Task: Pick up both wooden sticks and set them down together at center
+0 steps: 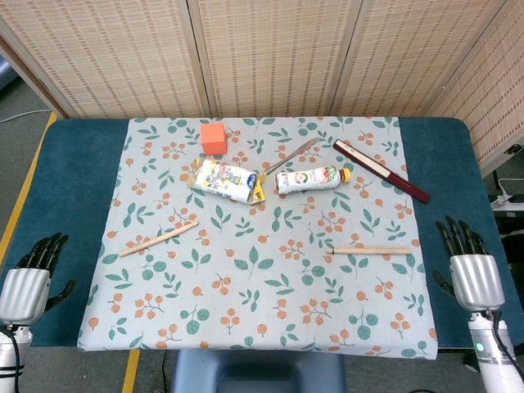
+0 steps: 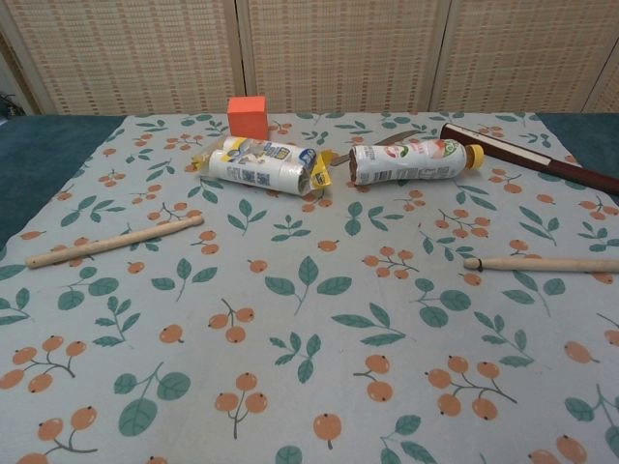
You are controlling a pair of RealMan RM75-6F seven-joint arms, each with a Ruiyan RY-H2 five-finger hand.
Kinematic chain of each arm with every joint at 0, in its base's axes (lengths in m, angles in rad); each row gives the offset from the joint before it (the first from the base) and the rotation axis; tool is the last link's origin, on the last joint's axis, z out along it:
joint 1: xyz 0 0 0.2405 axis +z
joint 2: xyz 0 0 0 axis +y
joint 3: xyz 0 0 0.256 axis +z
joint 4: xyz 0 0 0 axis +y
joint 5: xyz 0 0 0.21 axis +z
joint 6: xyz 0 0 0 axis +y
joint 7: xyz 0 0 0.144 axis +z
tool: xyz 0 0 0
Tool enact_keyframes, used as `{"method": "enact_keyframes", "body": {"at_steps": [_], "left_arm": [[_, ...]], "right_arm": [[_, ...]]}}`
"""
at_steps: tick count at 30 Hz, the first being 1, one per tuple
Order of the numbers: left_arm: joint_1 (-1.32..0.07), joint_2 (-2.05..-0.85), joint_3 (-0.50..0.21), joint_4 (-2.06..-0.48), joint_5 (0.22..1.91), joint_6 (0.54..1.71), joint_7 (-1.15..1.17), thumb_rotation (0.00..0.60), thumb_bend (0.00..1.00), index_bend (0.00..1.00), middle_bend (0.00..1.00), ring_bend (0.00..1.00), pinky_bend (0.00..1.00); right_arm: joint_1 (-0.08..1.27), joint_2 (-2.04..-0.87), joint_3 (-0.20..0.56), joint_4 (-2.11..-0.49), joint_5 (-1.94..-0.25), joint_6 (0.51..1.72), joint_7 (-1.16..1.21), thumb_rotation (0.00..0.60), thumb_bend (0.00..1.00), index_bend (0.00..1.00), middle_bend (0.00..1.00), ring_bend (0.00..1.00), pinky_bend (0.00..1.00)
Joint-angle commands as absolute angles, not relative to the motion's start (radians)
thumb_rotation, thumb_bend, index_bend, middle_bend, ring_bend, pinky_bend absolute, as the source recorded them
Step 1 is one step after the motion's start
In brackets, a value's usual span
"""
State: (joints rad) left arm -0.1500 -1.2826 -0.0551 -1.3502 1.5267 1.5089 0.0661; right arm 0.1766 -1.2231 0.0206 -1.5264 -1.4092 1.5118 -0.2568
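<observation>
Sticks: two pale round wooden sticks, left stick [image 1: 159, 238] and right stick [image 1: 372, 250], flank our floral cloth [image 1: 262, 278], untouched.
Hands: left hand [image 1: 29, 277], right hand [image 1: 469, 266] released, empty.
Left: both pickups.

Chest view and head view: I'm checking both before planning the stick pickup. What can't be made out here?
- Chest view: neither hand shows; both lie outside the frame.
- Chest view: the right wooden stick and dark red box are cut off by the right edge.
- Head view: the knife is partly hidden behind the snack packet.
- Both views: the label print on the bottle is too small to read.
</observation>
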Motion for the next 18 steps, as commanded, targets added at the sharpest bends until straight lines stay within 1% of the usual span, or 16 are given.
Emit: {"method": "enact_keyframes", "body": {"at_steps": [1, 6, 8, 12, 13, 15, 18], "left_arm": [[-0.151, -1.283, -0.055, -1.349, 1.526, 1.507, 0.064, 0.6, 0.28, 0.08, 0.09, 0.12, 0.37], [-0.151, -1.289, -0.052, -1.346, 1.523, 1.499, 0.078, 0.6, 0.28, 0.08, 0.09, 0.13, 0.37], [-0.152, -1.295, -0.05, -1.345, 1.524, 1.496, 0.088, 0.6, 0.28, 0.07, 0.08, 0.15, 0.37], [-0.161, -1.316, -0.053, -1.339, 1.529, 1.493, 0.102, 0.6, 0.28, 0.06, 0.06, 0.21, 0.42], [-0.164, -1.325, -0.055, -1.336, 1.531, 1.495, 0.109, 0.6, 0.28, 0.06, 0.06, 0.25, 0.44], [-0.175, -1.348, -0.063, -1.334, 1.536, 1.497, 0.133, 0.6, 0.28, 0.06, 0.06, 0.36, 0.51], [-0.211, -1.371, -0.079, -1.34, 1.544, 1.471, 0.168, 0.6, 0.28, 0.04, 0.06, 0.64, 0.7]], "right_arm": [[0.169, -1.213, 0.027, -1.538, -1.416, 1.486, -0.235, 0.6, 0.14, 0.0, 0.0, 0.0, 0.16], [0.166, -1.213, 0.023, -1.536, -1.445, 1.481, -0.219, 0.6, 0.14, 0.0, 0.0, 0.0, 0.16], [0.167, -1.213, 0.019, -1.526, -1.485, 1.494, -0.183, 0.6, 0.14, 0.0, 0.0, 0.0, 0.16], [0.165, -1.213, 0.006, -1.478, -1.586, 1.547, -0.068, 0.6, 0.14, 0.0, 0.0, 0.0, 0.16], [0.162, -1.213, 0.004, -1.467, -1.604, 1.563, -0.047, 0.6, 0.14, 0.0, 0.0, 0.0, 0.16], [0.148, -1.209, -0.001, -1.45, -1.634, 1.602, -0.015, 0.6, 0.14, 0.0, 0.0, 0.0, 0.16], [0.121, -1.19, -0.007, -1.46, -1.652, 1.646, 0.009, 0.6, 0.14, 0.0, 0.0, 0.0, 0.16]]}}
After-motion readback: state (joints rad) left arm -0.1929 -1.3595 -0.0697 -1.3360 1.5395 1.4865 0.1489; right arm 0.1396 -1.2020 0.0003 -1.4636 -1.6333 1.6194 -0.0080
